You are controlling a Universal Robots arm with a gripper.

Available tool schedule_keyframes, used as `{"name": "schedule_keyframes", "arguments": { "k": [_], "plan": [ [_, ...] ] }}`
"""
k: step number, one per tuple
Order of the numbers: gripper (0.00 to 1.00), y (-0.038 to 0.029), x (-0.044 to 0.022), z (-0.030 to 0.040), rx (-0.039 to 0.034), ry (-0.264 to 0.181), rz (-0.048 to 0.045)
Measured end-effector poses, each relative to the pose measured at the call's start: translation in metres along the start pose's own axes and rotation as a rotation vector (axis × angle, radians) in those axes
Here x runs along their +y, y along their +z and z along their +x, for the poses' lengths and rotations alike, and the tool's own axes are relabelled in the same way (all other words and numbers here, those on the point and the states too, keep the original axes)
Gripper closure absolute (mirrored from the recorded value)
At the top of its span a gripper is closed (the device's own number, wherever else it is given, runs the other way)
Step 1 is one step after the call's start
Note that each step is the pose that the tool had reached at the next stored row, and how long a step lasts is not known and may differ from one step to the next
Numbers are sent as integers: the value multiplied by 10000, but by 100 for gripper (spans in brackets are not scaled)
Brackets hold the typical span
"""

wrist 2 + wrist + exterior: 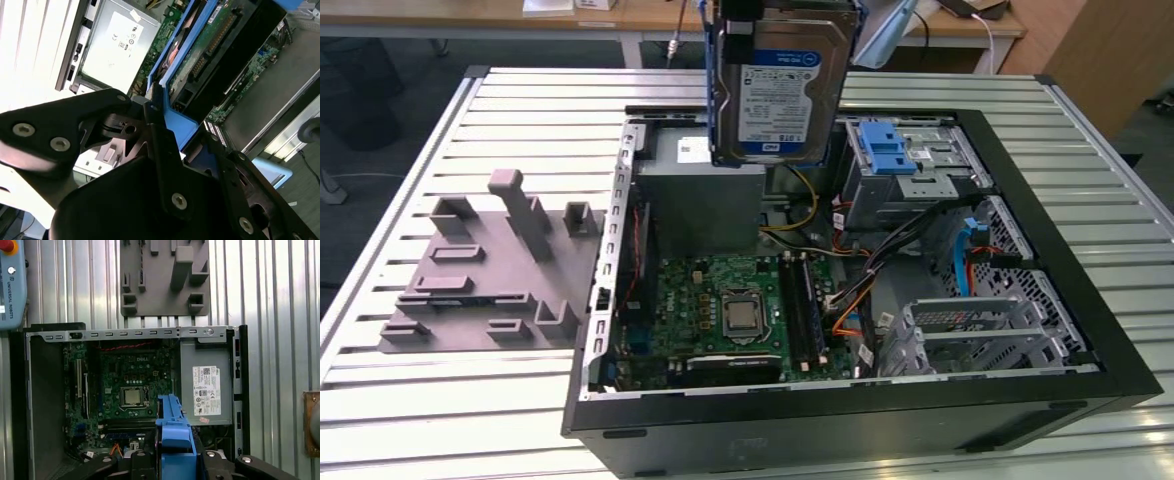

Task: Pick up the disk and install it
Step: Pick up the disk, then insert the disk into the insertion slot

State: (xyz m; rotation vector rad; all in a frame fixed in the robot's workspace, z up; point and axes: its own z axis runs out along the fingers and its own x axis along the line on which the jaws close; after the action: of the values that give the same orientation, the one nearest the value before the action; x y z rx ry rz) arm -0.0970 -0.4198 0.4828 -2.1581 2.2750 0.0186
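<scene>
Gripper clamped on the disk by its blue carrier (label facing the exterior view), holding it upright above the open computer case on the table.

- One disk, between the fingers.
- One open computer case, below the fingers.
- One motherboard.
- One power supply.
- One grey fixture.

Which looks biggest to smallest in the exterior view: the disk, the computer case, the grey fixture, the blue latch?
1. computer case
2. grey fixture
3. disk, held high, so nearness may enlarge it
4. blue latch
</scene>
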Motion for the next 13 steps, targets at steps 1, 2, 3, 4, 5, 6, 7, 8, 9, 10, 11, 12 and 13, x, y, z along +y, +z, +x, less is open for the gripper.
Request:
{"name": "schedule_keyframes", "arguments": {
  "k": [1, 2, 3, 4, 5, 6, 7, 8, 9, 10, 11, 12, 13],
  "plan": [
    [64, 0, -15, 0, 0, -1, 0],
    [64, 0, -32, -1, 0, -1, 0],
    [64, 0, -47, -1, 0, -1, 0],
    [64, 0, -62, -1, 0, 0, 0],
    [64, 0, -75, -2, 0, -1, 0],
    [64, 0, -85, -2, 0, -1, 0],
    [64, 0, -88, -2, 0, 0, 1],
    [64, 0, -88, -2, 0, 0, 0],
    [64, 0, -88, -2, 0, 0, 0],
    [64, 0, -89, -2, 2, 0, 0],
    [64, 1, -90, -2, 3, 0, 1],
    [64, 0, -90, -2, 4, 0, 0],
    [64, 0, -91, -2, 3, 0, 0]
  ]
}}
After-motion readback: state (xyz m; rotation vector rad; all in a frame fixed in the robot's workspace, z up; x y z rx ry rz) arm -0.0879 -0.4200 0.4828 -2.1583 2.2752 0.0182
